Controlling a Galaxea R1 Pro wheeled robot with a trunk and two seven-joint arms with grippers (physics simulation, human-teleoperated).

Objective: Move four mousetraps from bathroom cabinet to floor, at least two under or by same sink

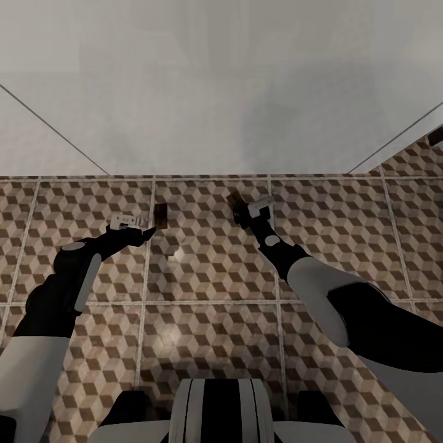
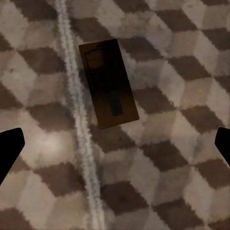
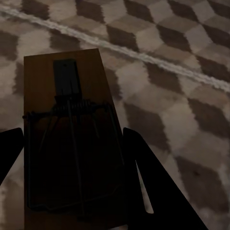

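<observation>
brown cube-patterned bathroom floor (image 1: 209,277) carries two mousetraps in your head view. one mousetrap (image 1: 161,215) lies flat on the tiles just beside a grout line, ahead of your left claw (image 1: 146,232), whose fingers are spread with nothing between them. your right claw (image 1: 239,209) is pinching the second mousetrap (image 3: 67,139), low over the floor near the white wall (image 1: 221,86).

A tiled room in a home, by its look a bathroom. The bathroom floor (image 1: 209,320) is laid with large square tiles printed in a brown, beige and white cube pattern, with pale grout lines between them. Plain pale walls (image 1: 234,92) rise straight from the floor and meet at corners.
</observation>
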